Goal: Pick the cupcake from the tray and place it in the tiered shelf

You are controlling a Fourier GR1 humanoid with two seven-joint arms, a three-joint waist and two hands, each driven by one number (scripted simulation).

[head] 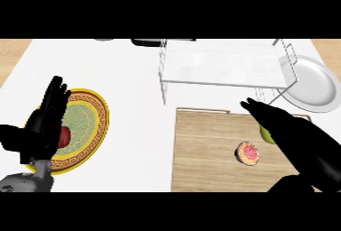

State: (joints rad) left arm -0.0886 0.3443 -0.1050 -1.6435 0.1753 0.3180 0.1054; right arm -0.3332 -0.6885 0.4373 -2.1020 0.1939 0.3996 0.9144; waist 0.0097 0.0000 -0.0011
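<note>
Tray (206,153) lies at front, right of centre; cupcake (248,153) on its right half. Small item (265,134) just behind-right of cupcake, partly hidden by right hand (293,135), which reaches over tray's right side. Shelf (223,63) stands behind tray, touching or just off its back edge. Plate (313,83) right of shelf, at its side. Second plate (83,131) lies at left, well apart from tray; left hand (43,124) over its left edge, with small item (65,136) on it beside hand.
</note>
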